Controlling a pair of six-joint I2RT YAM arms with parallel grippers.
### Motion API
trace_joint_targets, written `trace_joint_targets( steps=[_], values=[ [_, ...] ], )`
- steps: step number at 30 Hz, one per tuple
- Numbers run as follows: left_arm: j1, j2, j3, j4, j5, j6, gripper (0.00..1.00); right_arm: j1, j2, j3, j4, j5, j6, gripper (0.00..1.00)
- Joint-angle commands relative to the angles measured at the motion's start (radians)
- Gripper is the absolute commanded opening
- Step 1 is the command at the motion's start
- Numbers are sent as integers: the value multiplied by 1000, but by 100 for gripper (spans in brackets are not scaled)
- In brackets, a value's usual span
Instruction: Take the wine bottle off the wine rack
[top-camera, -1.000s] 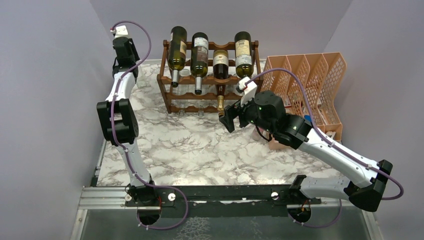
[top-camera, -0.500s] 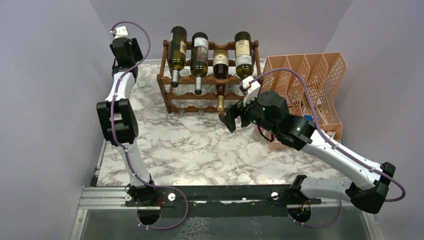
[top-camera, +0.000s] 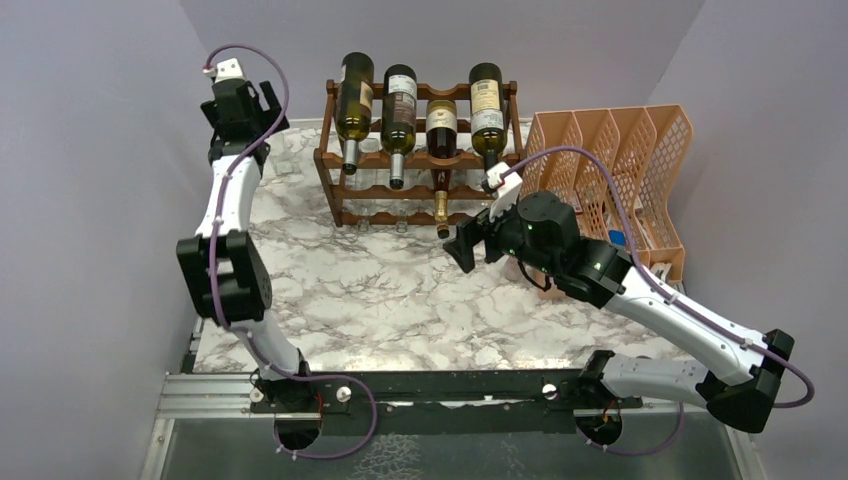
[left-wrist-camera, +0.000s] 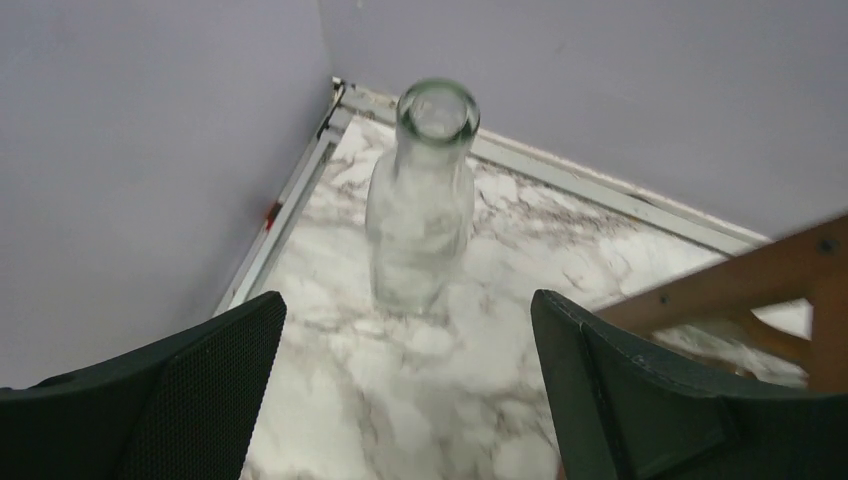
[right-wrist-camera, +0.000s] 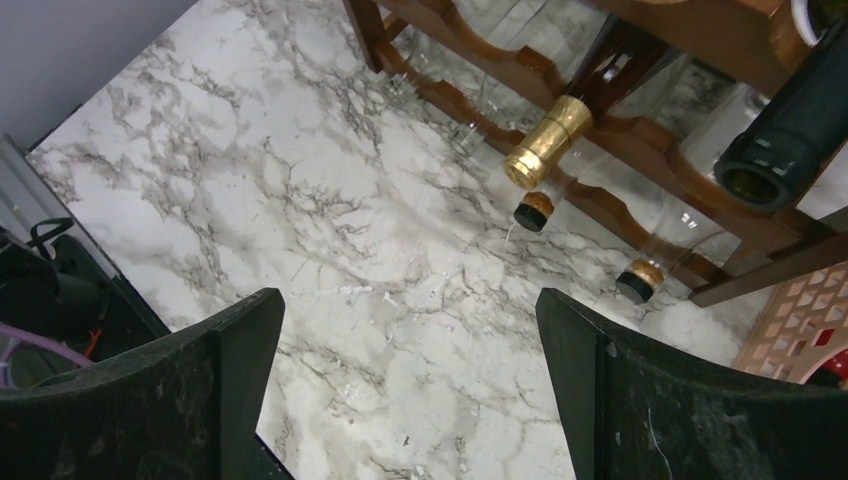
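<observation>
At the far side of the marbled surface (top-camera: 400, 290) stands the wine rack (top-camera: 370, 189), dark reddish-brown wood with scalloped rails. Three wine bottles (top-camera: 400, 100) lie side by side in its top tier and a fourth in the tier below, necks pointing toward the arms. The third from the left, a gold-foiled bottle (right-wrist-camera: 548, 155), sits lower than the others, its neck jutting out past the front rails. Just right of the rack is an orange mesh file organizer (top-camera: 620, 150).

The right end effector (right-wrist-camera: 408, 310) hovers above the surface in front of the rack, near the gold-foiled neck but apart from it. Its fingers are spread wide with only marble between them.

The left end effector (left-wrist-camera: 405, 330) is raised in the far-left corner, left of the rack, looking down. Its fingers are also wide apart and grip nothing. Below and beyond them a clear glass bottle (left-wrist-camera: 420, 200) stands upright on the surface near the corner walls, untouched by either finger.
</observation>
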Motion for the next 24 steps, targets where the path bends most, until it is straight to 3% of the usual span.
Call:
trace_joint_targets(
  steps=[1, 5, 9, 17, 24],
  values=[
    [8, -310, -213, -30, 16, -154, 99, 2, -12, -52, 61, -84, 31, 100],
    [7, -524, -434, 68, 77, -229, 99, 2, 4, -52, 74, -121, 54, 100],
    [6, -640, -487, 127, 140, -204, 99, 2, 16, -23, 62, -103, 24, 100],
    [-15, -598, -426, 70, 420, -153, 99, 0, 89, 143, -2, 104, -54, 100],
    [-36, -595, -407, 71, 493, -154, 99, -55, 237, 333, -29, 249, -47, 100]
  ],
)
